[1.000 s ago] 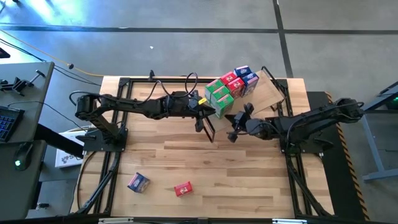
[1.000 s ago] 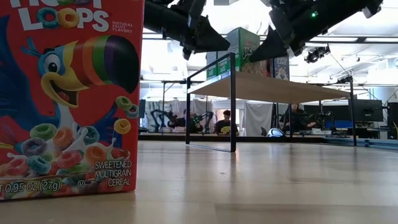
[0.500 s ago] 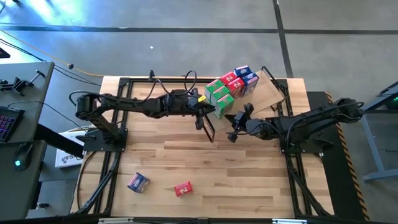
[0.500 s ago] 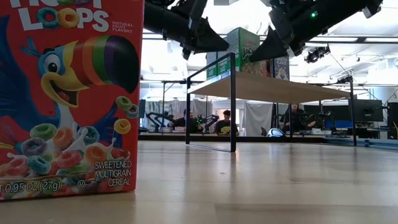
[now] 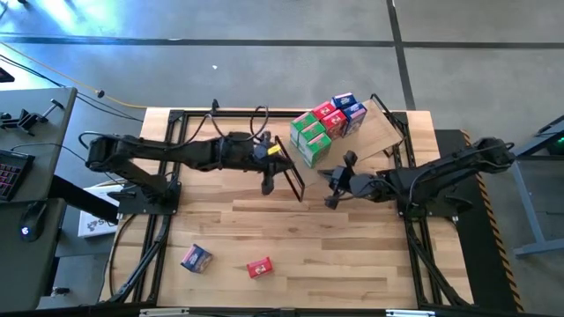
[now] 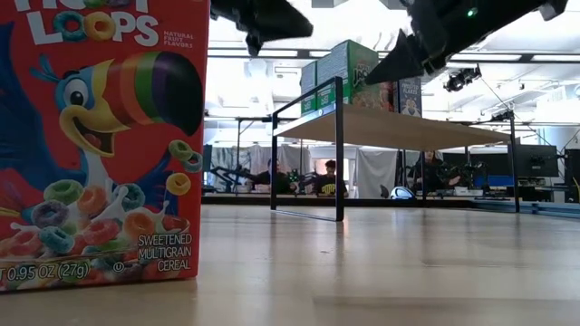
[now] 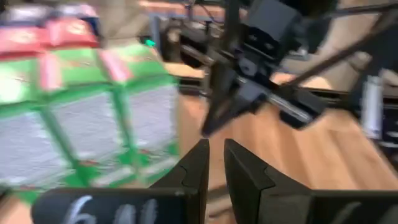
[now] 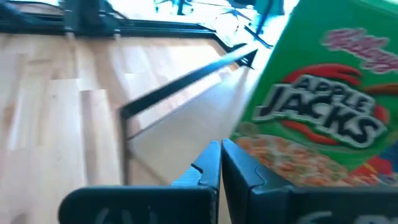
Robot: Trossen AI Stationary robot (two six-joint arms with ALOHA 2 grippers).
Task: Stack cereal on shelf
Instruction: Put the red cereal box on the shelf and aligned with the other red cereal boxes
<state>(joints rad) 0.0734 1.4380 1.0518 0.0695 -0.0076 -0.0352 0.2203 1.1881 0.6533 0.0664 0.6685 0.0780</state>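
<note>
Green [image 5: 308,138], red [image 5: 328,117] and blue [image 5: 349,107] cereal boxes stand packed together on the tilted wooden shelf [image 5: 381,132], at its left end. A blue box [image 5: 196,257] and a red box [image 5: 259,267] lie on the tabletop near its front edge; the red box [image 6: 100,136] fills the left of the low view. My left gripper [image 5: 267,184] hangs left of the shelf, its fingers [image 7: 199,163] a narrow gap apart with nothing between. My right gripper [image 5: 328,176] is shut and empty, just in front of the green boxes [image 8: 317,118].
The shelf's black wire frame [image 5: 293,176] juts out over the table between the two grippers. Black rails [image 5: 167,158] run along the table's left and right sides. Bare wood lies between the shelf and the two loose boxes.
My left gripper has drawn back from the green boxes toward the table's left edge and risen, most of it in the last half second. Its finger gap looks unchanged. The boxes on the shelf have stayed in place.
</note>
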